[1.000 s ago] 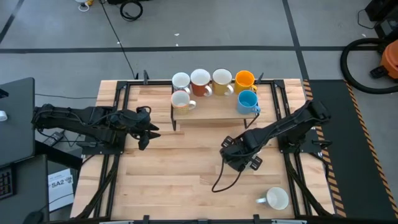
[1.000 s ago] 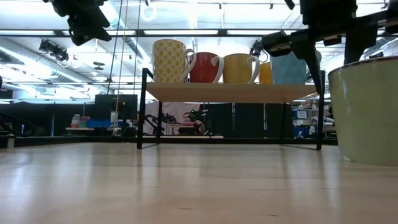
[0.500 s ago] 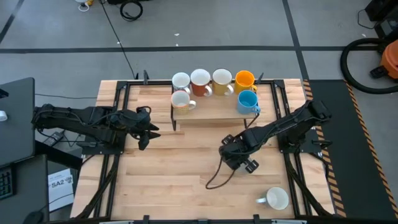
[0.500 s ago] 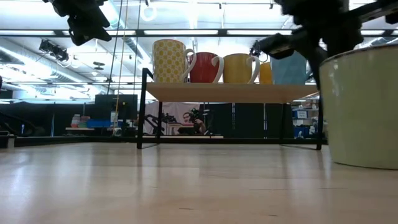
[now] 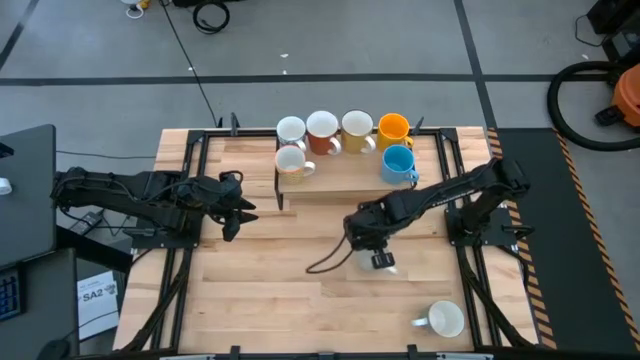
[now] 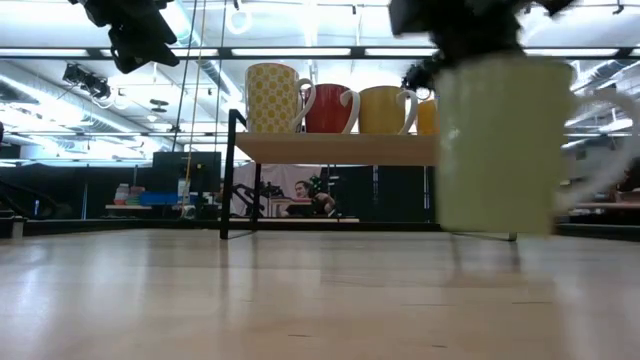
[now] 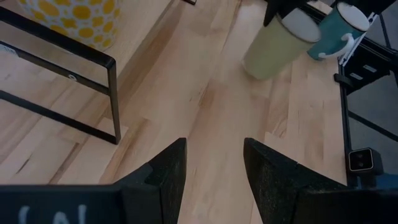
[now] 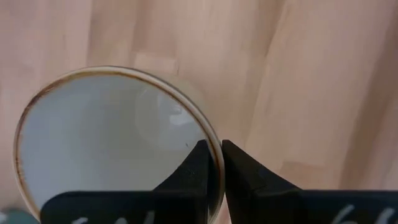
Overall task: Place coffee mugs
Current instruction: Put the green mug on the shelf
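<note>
Item in hand: right pincer (image 8: 212, 163), fingers pinched onto the rim wall of a pale yellow-green mug (image 8: 112, 143), one finger inside the lip and one outside. The mug hung clear of the bench (image 5: 260, 290), in front of the shelf (image 5: 340, 180), about mid-bench.

Handling, as judged: glazed ceramic, rigid, smooth and likely slippery under narrow fingers; moderate weight hanging off one side of the rim, so prone to swing or tip; would chip or crack if knocked against the shelf frame. Rim wall offered the workable hold; the handle (image 6: 600, 140) looked awkward for fingers this close together.

Left pincer (image 7: 211, 165): spread, nothing held, hovering at the bench's left side.

Count of mugs, from the overhead view:
- on the shelf: six, namely three whitish or patterned, one red, one orange-yellow (image 5: 393, 127), one light blue (image 5: 398, 160)
- carried: one
- loose on the bench near the right front corner: one teal mug (image 5: 445, 320)
- total: eight
</note>
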`<state>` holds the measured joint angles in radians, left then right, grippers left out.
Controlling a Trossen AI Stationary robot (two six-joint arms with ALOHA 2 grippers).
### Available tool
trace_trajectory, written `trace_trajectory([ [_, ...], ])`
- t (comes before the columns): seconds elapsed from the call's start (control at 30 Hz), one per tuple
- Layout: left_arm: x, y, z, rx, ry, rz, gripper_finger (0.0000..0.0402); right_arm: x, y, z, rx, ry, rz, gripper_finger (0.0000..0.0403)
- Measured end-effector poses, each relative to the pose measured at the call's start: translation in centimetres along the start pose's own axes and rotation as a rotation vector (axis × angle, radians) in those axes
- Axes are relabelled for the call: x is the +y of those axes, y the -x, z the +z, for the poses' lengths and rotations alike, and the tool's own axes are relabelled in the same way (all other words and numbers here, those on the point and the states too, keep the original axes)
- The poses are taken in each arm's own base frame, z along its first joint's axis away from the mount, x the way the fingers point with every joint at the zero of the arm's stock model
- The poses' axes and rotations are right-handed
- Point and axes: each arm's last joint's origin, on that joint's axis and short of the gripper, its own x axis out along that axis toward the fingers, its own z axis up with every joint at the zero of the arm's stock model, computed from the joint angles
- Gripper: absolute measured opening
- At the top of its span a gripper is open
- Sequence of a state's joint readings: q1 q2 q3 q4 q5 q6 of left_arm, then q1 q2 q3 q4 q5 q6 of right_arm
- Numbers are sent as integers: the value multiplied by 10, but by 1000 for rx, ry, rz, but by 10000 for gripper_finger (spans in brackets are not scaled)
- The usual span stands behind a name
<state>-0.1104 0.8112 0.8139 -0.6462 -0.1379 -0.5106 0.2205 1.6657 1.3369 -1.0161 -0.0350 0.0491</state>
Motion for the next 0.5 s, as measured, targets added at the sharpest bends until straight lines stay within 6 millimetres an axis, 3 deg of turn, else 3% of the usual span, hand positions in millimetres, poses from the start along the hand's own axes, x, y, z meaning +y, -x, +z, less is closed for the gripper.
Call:
trace_trajectory([
  [0.5,0,0,0,0,0,0,167,-47,102,33,-252,80,-63,33],
])
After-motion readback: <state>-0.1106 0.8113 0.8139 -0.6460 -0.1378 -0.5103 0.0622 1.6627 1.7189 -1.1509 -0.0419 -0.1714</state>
